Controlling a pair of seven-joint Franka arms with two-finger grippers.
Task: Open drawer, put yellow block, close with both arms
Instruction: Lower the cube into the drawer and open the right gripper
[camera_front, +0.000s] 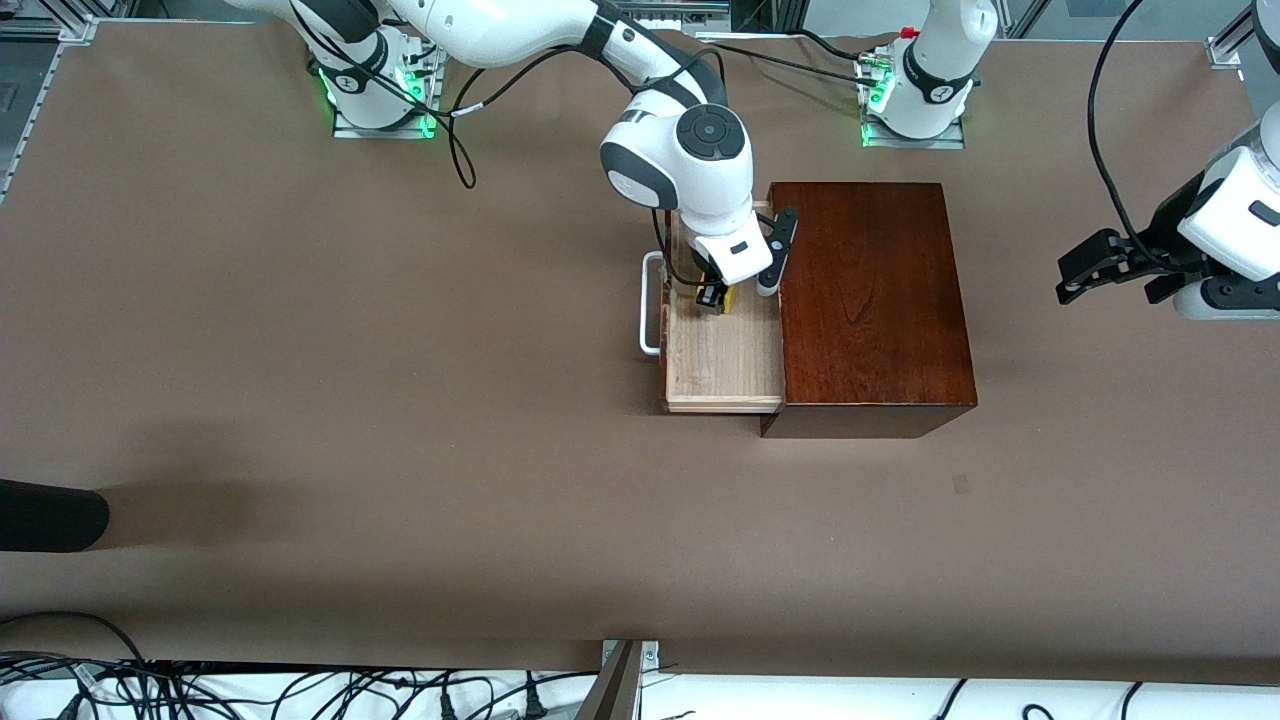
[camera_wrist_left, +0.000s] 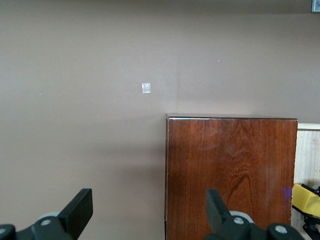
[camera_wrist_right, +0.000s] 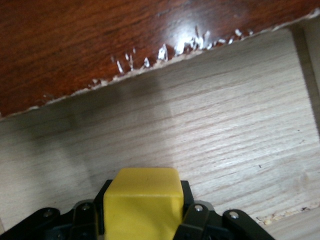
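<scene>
Right claw (camera_front: 718, 297) grips the yellow block (camera_wrist_right: 142, 200) low over the pulled-out drawer (camera_front: 722, 350), positioned for release onto its pale floor. Left claw (camera_front: 1105, 270) waits wide and empty above the bench (camera_front: 300, 400), beside the box (camera_front: 870, 300), presumably reserved for closing.

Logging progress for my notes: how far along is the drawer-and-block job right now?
Done: the drawer stands pulled out of the mahogany box. In hand: the right gripper, shut on the yellow block, holds it over the open tray, not yet released. The left gripper waits open over the table toward its own end. Left: drop the block in, then push the drawer shut with both arms.
</scene>
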